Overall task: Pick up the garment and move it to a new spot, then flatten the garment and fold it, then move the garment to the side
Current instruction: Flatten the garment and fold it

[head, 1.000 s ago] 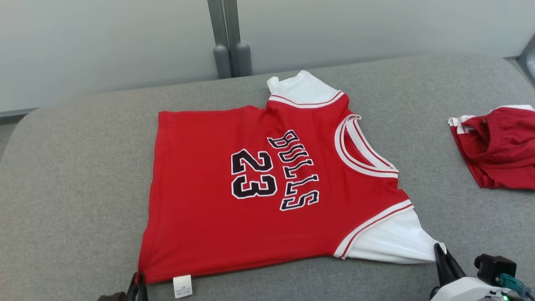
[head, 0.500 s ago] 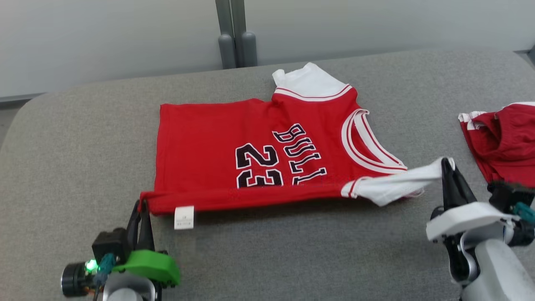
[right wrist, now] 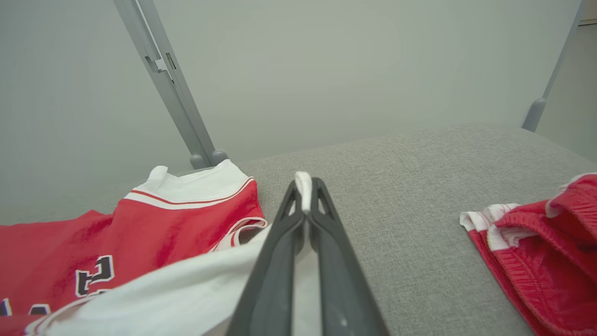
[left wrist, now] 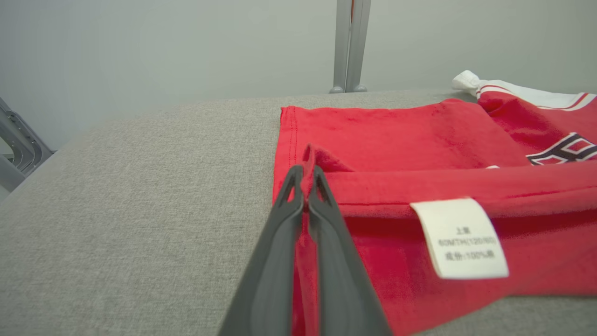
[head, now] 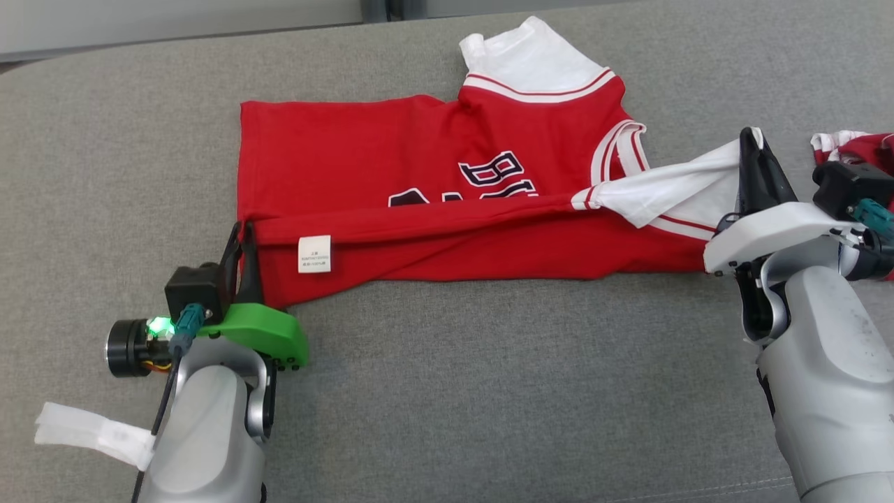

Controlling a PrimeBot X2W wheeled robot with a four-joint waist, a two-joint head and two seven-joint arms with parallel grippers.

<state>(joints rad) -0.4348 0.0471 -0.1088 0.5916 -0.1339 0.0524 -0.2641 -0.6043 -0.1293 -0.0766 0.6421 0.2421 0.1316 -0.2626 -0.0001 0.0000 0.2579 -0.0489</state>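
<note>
A red jersey (head: 363, 150) with white sleeves and dark lettering lies on the grey table (head: 489, 391), its near half lifted and carried over the far half. My left gripper (head: 240, 230) is shut on the red hem corner (left wrist: 308, 158), beside a white care label (head: 314, 253). At the right, my right gripper (head: 751, 136) is shut on the tip of the white sleeve (right wrist: 303, 184), which stretches taut toward the red body (right wrist: 140, 233). The fold hides most of the lettering.
A second red garment with white trim (head: 862, 147) lies bunched at the table's right edge (right wrist: 536, 238). A grey post (right wrist: 163, 79) rises behind the table. A white tag (head: 91, 429) hangs off my left forearm.
Both grippers have carried the jersey's near edge up and away from me, folding it over the far half. The head camera has tilted down, shifting the whole picture.
</note>
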